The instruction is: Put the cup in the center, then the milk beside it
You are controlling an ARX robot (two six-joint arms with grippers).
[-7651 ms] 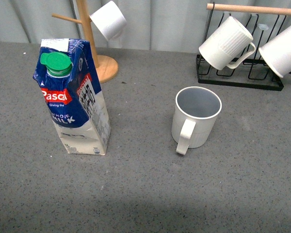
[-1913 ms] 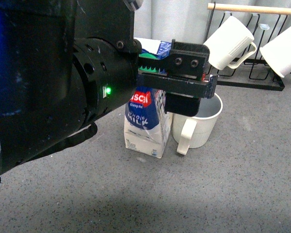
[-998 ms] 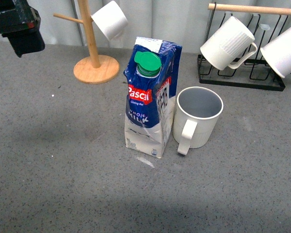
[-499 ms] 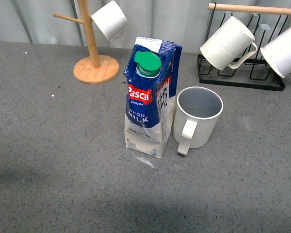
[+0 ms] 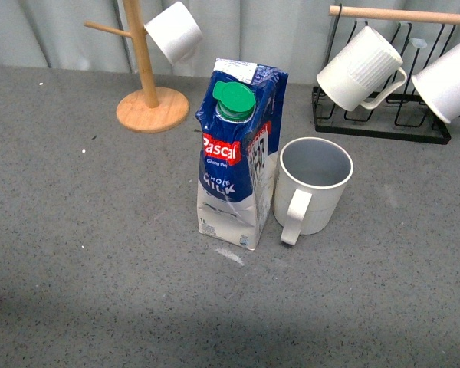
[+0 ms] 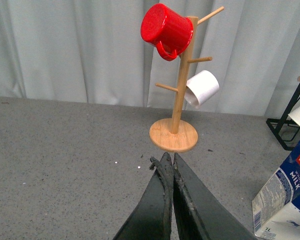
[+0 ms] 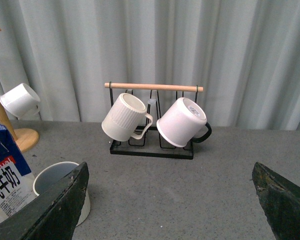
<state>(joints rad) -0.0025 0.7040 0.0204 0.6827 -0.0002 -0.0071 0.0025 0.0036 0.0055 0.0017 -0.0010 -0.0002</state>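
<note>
Cup (image 5: 313,184) sits upright roughly mid-surface in the front view, a touch toward 3 o'clock of dead center, handle pointing toward 6 o'clock at the camera, grey-blue inside showing. Milk (image 5: 238,157) stands right at its 9 o'clock, so close the carton's side looks like it's touching the mug wall, though I can't tell for sure. Carton is upright, a bit crumpled, green cap (image 5: 234,100) facing the camera with the red logo below it. Surface (image 5: 100,253) is speckled grey, and there's a small pale smear on it just in front of the carton's base. Back at about 11 o'clock is the wooden mug tree (image 5: 142,84) with a smooth white cup (image 5: 172,31) hanging on a peg; the left wrist view also shows a red mug (image 6: 167,29) up near its top. At about 1 o'clock there's a black wire rack (image 5: 379,115) with a wooden bar, holding a ribbed white mug (image 5: 360,69) and another white mug (image 5: 448,79). Neither arm shows in the front view. Left hand (image 6: 168,167) has its two dark fingers pressed together at the tips, nothing between them, pointing toward the mug tree's base. Right hand (image 7: 170,200) is spread wide, only the two finger edges poking into the corners of its own camera, nothing held
</note>
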